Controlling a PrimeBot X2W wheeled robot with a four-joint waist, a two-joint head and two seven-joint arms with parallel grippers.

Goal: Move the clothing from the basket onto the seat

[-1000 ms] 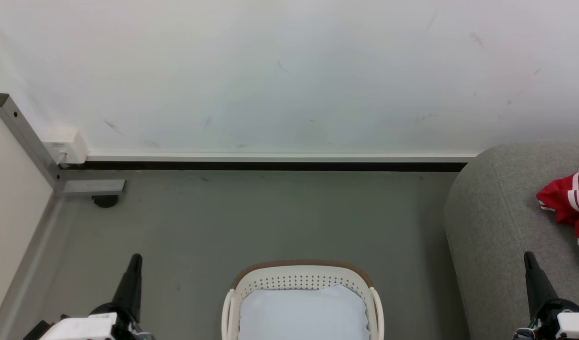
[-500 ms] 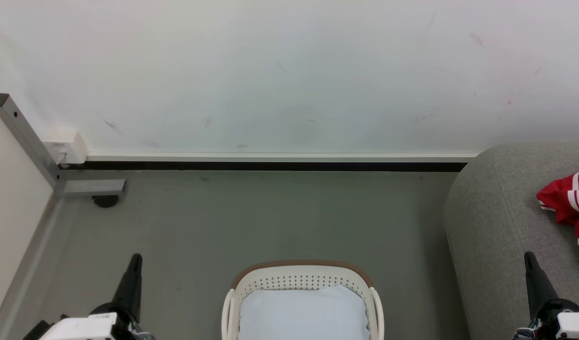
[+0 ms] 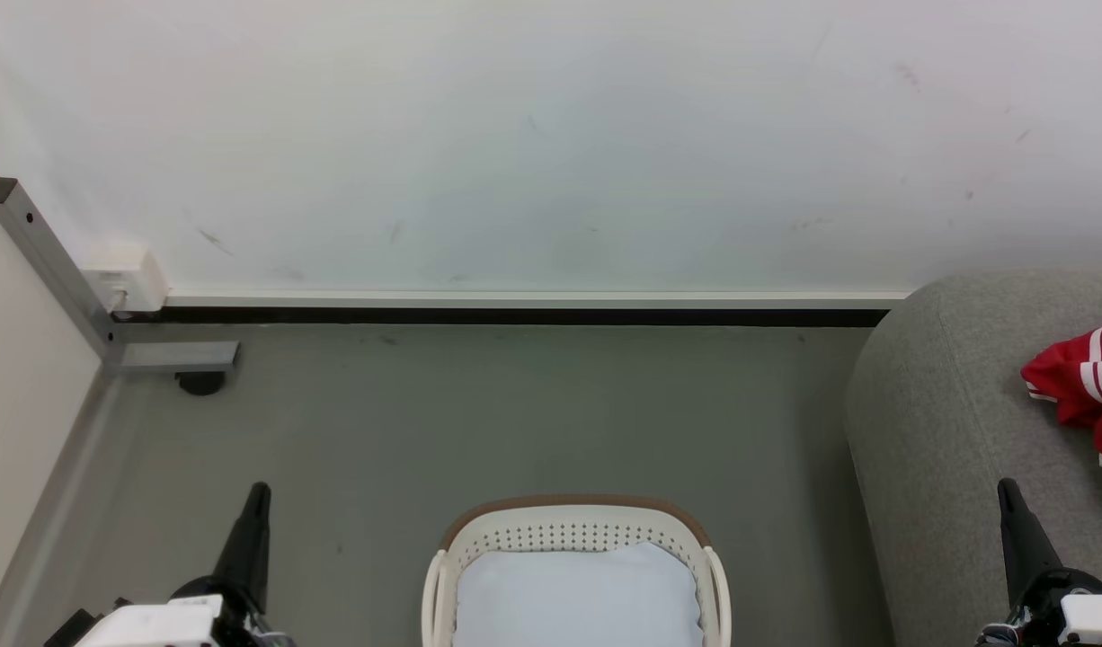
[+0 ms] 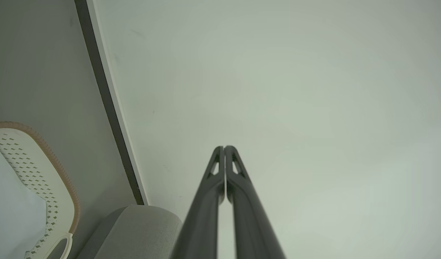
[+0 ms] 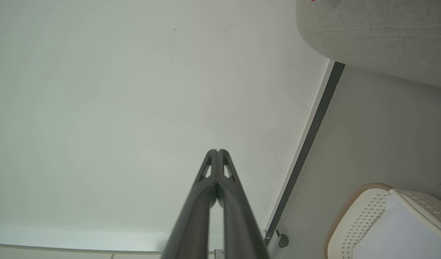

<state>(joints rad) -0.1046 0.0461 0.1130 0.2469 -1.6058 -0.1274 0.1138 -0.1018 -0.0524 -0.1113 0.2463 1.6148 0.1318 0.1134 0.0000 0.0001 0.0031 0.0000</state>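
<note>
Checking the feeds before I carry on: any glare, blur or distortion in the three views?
Head view: even soft light, no glare; the clothing on the seat is sharp but cut by the right edge. Left wrist view: left gripper crisp at the tips, blurred toward the lens; basket rim clear. Right wrist view: right gripper blurred the same way; wall evenly lit.

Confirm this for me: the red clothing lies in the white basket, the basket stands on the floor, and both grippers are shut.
Not quite. The red clothing lies on the grey sofa, not in the basket, which holds a pale pad; the head view shows this. The basket does stand on the floor, and the left gripper and right gripper are shut.
</note>
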